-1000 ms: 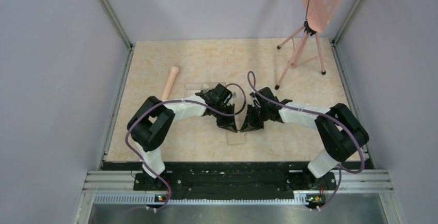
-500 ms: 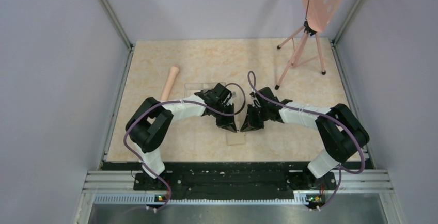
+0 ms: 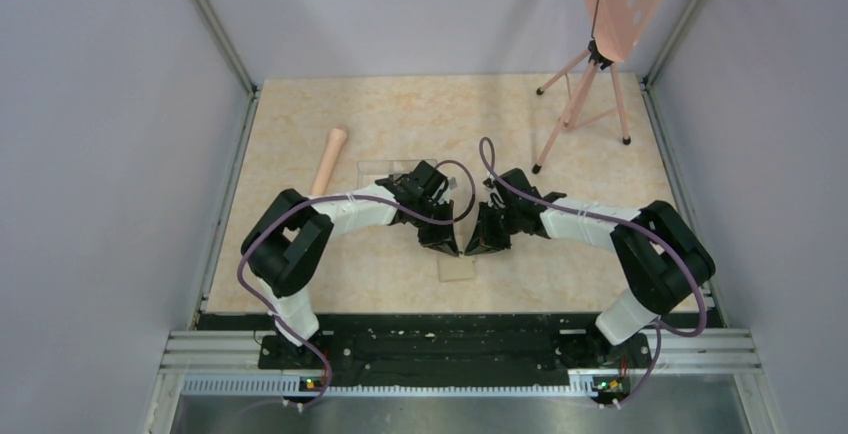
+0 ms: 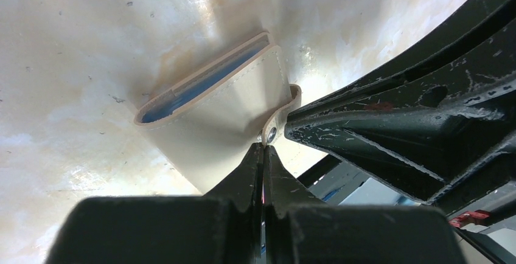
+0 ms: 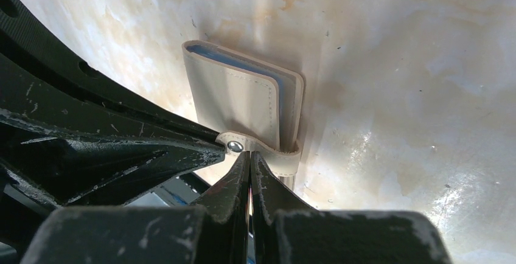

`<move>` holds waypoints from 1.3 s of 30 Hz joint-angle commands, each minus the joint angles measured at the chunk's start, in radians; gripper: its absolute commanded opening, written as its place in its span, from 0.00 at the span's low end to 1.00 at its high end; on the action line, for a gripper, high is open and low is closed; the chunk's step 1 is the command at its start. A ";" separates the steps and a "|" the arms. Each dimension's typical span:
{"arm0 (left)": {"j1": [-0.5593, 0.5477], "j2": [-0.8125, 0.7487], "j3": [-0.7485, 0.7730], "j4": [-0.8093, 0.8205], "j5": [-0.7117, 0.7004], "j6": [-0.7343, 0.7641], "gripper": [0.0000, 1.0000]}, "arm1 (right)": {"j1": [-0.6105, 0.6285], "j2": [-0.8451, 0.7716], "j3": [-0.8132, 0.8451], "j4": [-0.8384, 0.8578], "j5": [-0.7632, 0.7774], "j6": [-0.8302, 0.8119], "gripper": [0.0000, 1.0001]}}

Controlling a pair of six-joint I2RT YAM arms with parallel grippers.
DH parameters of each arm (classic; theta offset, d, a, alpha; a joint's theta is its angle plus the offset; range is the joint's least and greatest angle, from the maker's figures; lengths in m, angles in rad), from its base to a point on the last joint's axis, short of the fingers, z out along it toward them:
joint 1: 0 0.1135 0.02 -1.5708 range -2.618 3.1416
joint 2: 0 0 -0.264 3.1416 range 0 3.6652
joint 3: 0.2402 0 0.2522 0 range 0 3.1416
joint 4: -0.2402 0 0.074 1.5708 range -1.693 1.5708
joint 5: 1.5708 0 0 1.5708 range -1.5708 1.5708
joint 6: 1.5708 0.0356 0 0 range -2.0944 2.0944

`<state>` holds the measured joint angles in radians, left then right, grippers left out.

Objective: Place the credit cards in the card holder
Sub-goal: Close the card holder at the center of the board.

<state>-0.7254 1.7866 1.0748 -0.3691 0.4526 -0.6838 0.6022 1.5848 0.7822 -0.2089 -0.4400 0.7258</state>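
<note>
Card holder: a small flat tan folding card holder [image 4: 225, 115] with stitched edges, folded closed and lying on the pale marbled desk [image 3: 400, 114], a strip of blue lining showing along its open edge
Place on the desk: the card holder sits mid-desk toward the near edge, between the two arms, mostly uncovered in the top view
Strap: a narrow tan strap [image 5: 283, 154] wraps over one edge of the card holder and ends in a small round metal snap [image 5: 233, 146] on its outer face
Left hand: the black left hand [image 4: 263, 149] has its fingers pressed together, tips right at the snap end of the strap; nothing is seen held between them
Right hand: the black right hand [image 5: 249, 157] is likewise closed, fingertips together just below the snap; it comes at the card holder from the side opposite the left hand, and the two hands' tips nearly meet
Clear box: a clear plastic rectangular box [image 3: 378, 167] lies beyond the card holder, partly under the left arm
Wooden stick: a light wooden rod with a rounded end [image 3: 328, 159] lies well to the left of the card holder
Stand: a pink tripod stand with a perforated board [image 3: 585, 94] is at the far right, well apart from the card holder
</note>
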 commanded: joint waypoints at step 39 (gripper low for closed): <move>-0.032 -0.066 -0.041 -0.047 -0.025 -0.024 0.00 | 0.044 0.036 0.059 0.030 -0.009 -0.005 0.00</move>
<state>-0.7509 1.7496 1.0512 -0.4080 0.4290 -0.7048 0.6182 1.6131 0.8143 -0.2054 -0.4438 0.7254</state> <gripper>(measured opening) 0.010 0.002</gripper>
